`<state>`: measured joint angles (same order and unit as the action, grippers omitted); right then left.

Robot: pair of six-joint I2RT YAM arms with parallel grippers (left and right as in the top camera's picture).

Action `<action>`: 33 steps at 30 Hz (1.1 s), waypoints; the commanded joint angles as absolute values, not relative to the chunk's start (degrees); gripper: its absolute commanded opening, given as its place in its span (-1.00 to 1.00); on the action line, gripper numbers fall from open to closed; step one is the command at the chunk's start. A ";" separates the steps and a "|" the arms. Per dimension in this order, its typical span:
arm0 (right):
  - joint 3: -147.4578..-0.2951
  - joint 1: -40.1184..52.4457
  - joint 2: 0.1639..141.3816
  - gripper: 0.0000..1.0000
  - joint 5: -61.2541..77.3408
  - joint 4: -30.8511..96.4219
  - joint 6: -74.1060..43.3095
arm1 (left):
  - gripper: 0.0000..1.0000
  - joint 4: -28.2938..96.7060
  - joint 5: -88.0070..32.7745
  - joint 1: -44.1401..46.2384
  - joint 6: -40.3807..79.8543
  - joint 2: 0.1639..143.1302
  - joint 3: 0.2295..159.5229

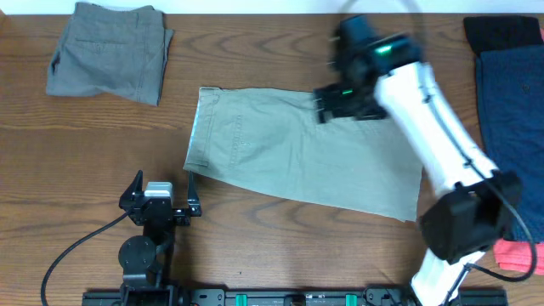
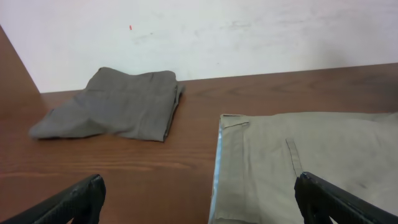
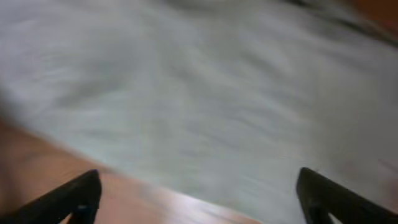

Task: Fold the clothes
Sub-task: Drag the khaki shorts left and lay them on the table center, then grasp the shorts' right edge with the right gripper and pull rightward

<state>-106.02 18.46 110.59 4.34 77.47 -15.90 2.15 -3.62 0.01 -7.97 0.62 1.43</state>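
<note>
The pale khaki-green shorts [image 1: 297,153] lie flat in the middle of the table, folded in half, waistband to the left. They also show in the left wrist view [image 2: 311,155] and, blurred, in the right wrist view [image 3: 217,93]. My left gripper [image 1: 160,202] is open and empty, low at the front left, just short of the waistband corner; its jaws [image 2: 199,202] show in the wrist view. My right gripper [image 1: 327,104] is open and empty above the shorts' far edge; its jaws [image 3: 199,199] straddle the cloth edge.
Folded grey-brown shorts [image 1: 109,49] lie at the far left corner, also in the left wrist view [image 2: 115,102]. Navy garments [image 1: 510,93] are stacked at the right edge, with something pink-red [image 1: 518,253] below them.
</note>
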 commanded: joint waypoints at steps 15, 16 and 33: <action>-86.94 -11.53 109.80 0.99 6.96 73.63 -11.77 | 0.96 3.66 -3.57 0.01 -8.78 0.30 0.23; -84.88 -12.21 109.80 0.99 9.85 71.83 -9.76 | 0.95 3.66 -3.57 0.01 -8.78 0.30 0.23; -63.48 -12.69 109.80 0.61 15.38 51.64 -8.10 | 0.95 3.66 -3.57 0.01 -8.78 0.30 0.23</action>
<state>-66.89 -12.95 109.40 12.91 54.89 -8.69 2.13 -3.64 0.01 -7.99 0.62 1.43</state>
